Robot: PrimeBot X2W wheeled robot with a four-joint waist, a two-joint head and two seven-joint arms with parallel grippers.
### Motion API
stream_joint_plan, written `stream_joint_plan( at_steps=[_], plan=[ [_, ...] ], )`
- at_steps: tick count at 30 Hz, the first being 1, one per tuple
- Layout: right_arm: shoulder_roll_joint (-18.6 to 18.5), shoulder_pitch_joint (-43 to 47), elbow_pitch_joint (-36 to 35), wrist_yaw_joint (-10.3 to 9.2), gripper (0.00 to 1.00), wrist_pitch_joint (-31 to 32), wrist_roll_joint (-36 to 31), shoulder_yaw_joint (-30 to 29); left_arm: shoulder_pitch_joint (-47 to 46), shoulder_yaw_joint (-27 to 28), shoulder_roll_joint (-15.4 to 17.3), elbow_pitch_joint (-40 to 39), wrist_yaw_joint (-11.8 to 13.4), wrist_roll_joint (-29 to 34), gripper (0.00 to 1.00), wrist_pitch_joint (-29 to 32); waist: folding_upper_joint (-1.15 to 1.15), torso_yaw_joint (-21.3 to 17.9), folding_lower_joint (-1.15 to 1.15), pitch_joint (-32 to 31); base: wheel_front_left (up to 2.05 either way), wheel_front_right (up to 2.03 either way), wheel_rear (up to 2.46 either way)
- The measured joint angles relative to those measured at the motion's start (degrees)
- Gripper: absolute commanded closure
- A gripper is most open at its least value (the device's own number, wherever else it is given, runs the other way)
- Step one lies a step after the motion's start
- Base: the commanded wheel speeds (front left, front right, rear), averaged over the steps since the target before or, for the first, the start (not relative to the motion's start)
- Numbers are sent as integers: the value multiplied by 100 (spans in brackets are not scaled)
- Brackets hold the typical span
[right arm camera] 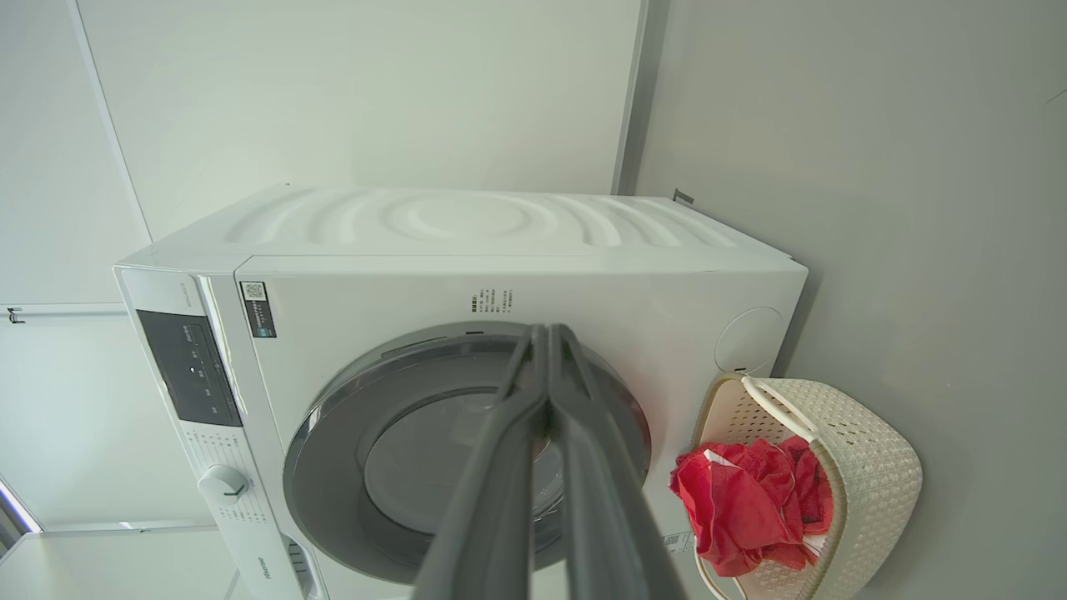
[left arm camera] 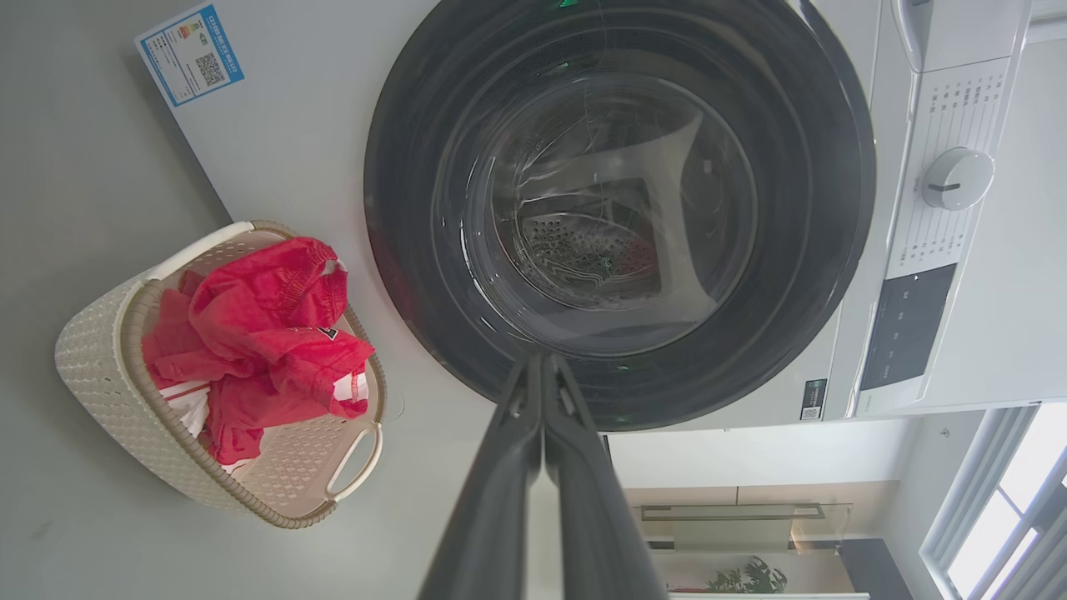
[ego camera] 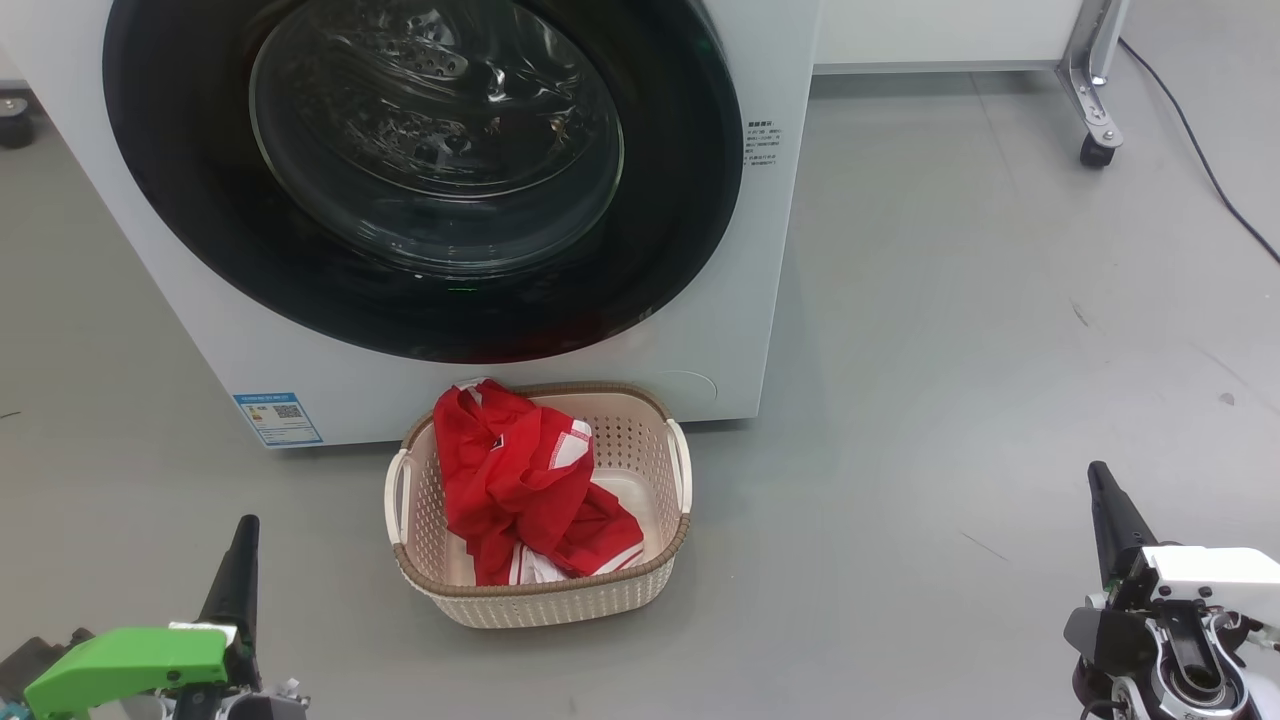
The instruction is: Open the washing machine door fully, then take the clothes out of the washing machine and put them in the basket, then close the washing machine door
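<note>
Red clothes (ego camera: 520, 480) lie bunched in the basket (ego camera: 560, 605) at the lower centre of the head view. White striped hems show along the near edge of the pile, and part of the fabric is draped up over the far rim. The cream perforated basket stands upright on the grey floor (ego camera: 950, 350), just in front of the washing machine (ego camera: 330, 390); you can't tell whether the two touch.

The washing machine door (ego camera: 190, 180) fills the upper left of the head view. Its black rim sits flush against the white front, so it's shut, and you see the steel drum holes through the glass bowl. A blue sticker (ego camera: 278, 418) sits on the machine's lower left corner, left of the basket.

Your left gripper (ego camera: 247, 522) is at the lower left of the head view, fingers pressed together with nothing between them. It is well apart from the basket and points up the frame. In the left wrist view the two fingers meet in one seam over the door's rim.

Your right gripper (ego camera: 1098, 470) is at the lower right, likewise pressed together and empty, over bare floor. The right wrist view shows its tips joined in front of the door, with the basket at the lower right of that frame.

A caster (ego camera: 1095, 150) and a black cable (ego camera: 1200, 150) are at the upper right.
</note>
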Motion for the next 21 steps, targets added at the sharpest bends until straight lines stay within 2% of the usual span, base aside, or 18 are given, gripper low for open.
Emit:
stream_joint_plan(
  at_steps=[21],
  plan=[
    [0,-3,33,1,100,0,0,-8,-6,20,0,57,-44,0,100,14,0,1,0,-3,0,0,0]
  ],
)
